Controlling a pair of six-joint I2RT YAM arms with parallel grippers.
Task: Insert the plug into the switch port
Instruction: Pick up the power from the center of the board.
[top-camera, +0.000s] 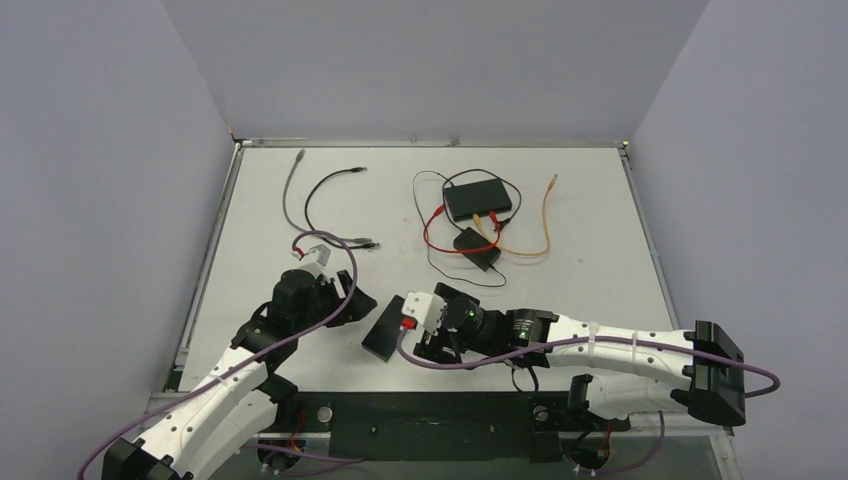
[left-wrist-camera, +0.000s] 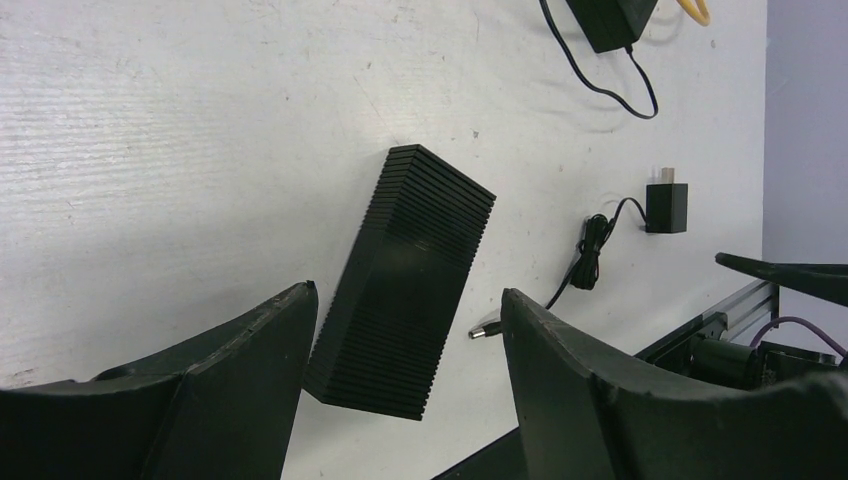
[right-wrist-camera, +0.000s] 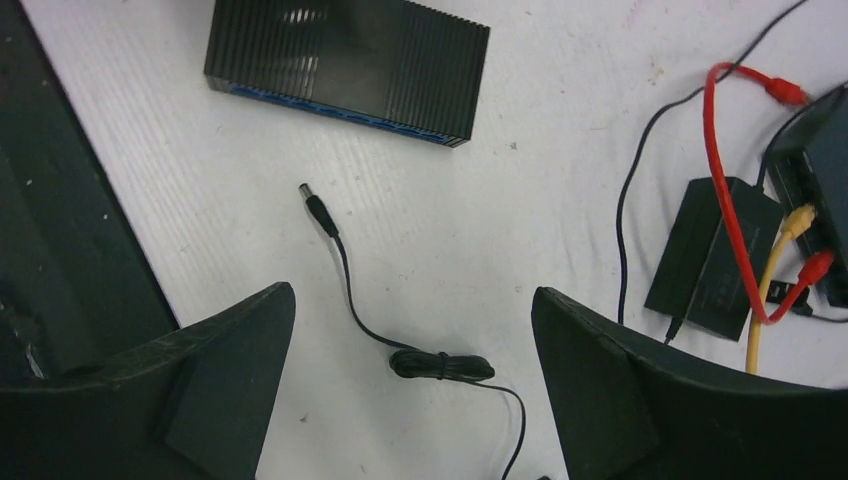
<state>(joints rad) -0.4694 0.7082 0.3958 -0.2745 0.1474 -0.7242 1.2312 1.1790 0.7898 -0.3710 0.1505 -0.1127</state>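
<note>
Right fingers (right-wrist-camera: 200, 400) spread — plug (right-wrist-camera: 318, 212) ahead, untouched, switch (right-wrist-camera: 345, 65) beyond it

Top cam: fixed, high & behind the arm bases, looks down + fwd over the whole table (top-camera: 590, 290), far off. Left wrist cam: close over near table, looks down past left fingers (left-wrist-camera: 230, 400) at frame bottom. Right wrist cam: same closeness, looks down between right fingers (right-wrist-camera: 640, 400). Both wrist views share the switch (left-wrist-camera: 400, 285), barrel plug (left-wrist-camera: 485, 327) w/ thin cord (left-wrist-camera: 590, 250), & black adapter (left-wrist-camera: 610, 20); top cam shows switch & adapter too, small
</note>
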